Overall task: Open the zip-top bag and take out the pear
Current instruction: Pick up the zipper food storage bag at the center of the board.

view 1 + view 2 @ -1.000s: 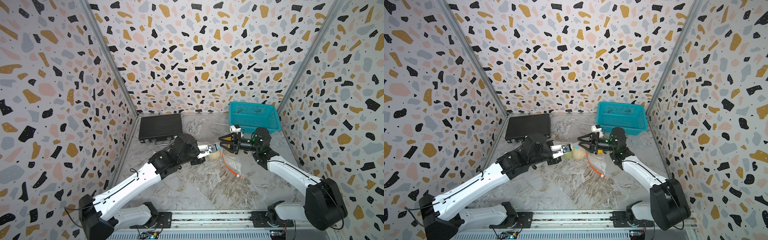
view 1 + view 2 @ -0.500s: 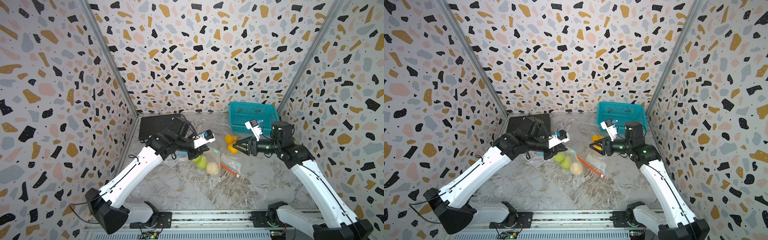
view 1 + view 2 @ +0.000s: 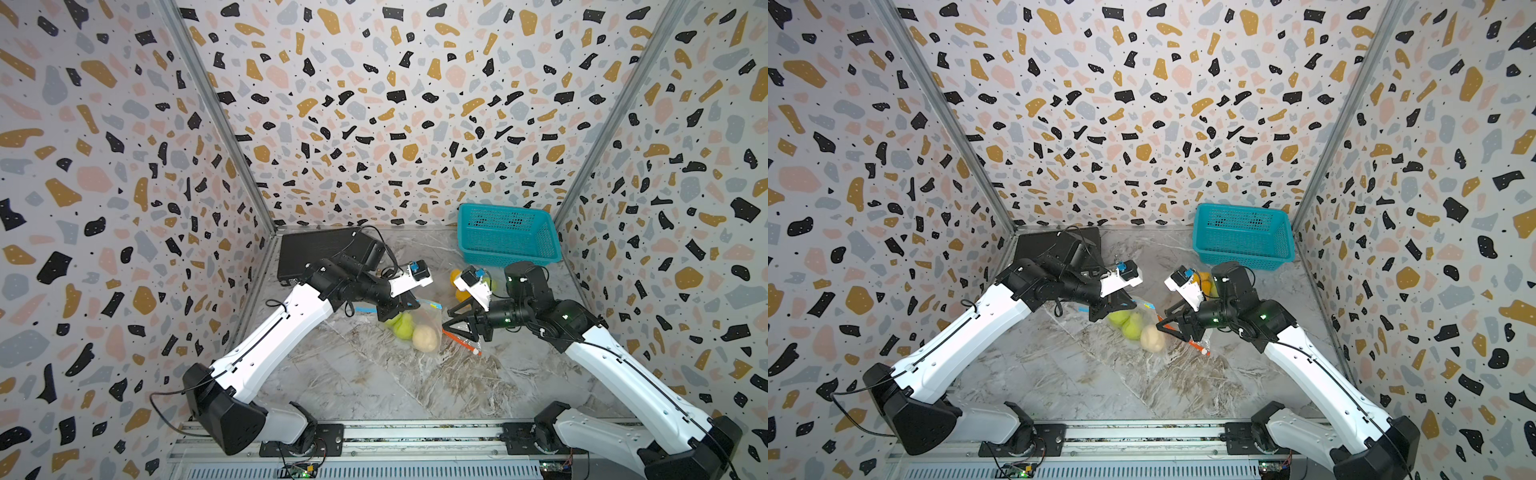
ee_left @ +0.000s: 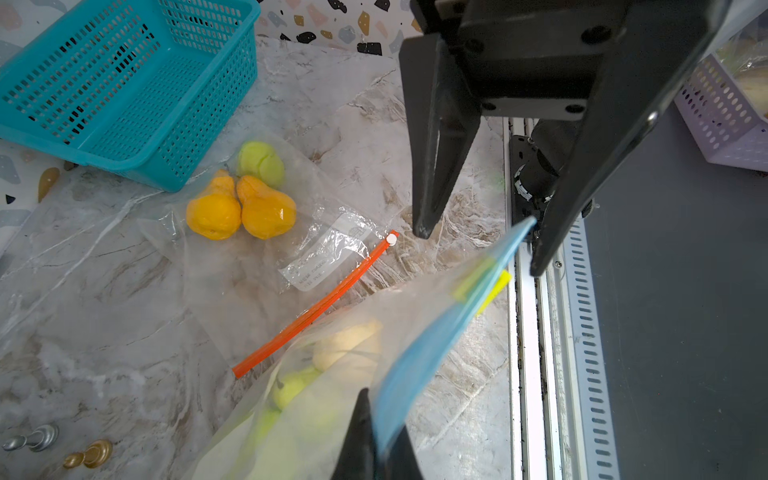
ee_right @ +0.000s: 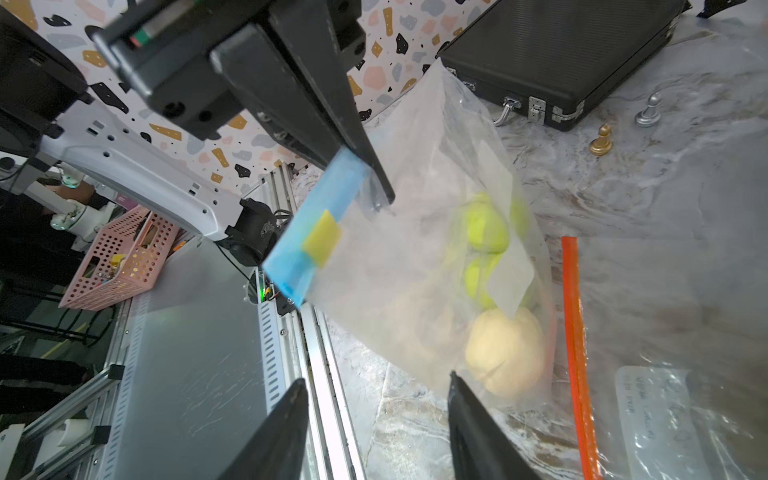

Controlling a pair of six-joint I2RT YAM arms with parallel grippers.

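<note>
Standing at the rail end, I see the marbled worktop point(image 3: 353, 374) with both arms reaching in toward its middle. The left arm's fingers point(image 5: 316, 83) are pressed together on the blue zip strip point(image 5: 320, 224) of the zip-top bag point(image 5: 415, 249), holding that edge up so the clear bag hangs slanted below it. A yellow slider point(image 5: 322, 239) sits on the strip; I cannot tell whether the seal is parted. Inside, sagging to the low end, lie green pears point(image 5: 486, 224) and, lowest, a pale pear point(image 5: 505, 353), cream-coloured and rounded. The right arm's fingers point(image 5: 478, 428) stand about halfway apart, gripping nothing, pointed at the bag from just beside it.

Beyond that, a second clear bag point(image 4: 332, 249) lies flat on the worktop with an orange zip strip point(image 4: 316, 307) and two orange pears point(image 4: 241, 208) inside. A gold pawn point(image 5: 601, 141) and a silver pawn point(image 5: 649, 110) stand upright near a black case point(image 3: 320, 249) at the back left. A teal basket point(image 3: 507, 237) sits at the back right.
</note>
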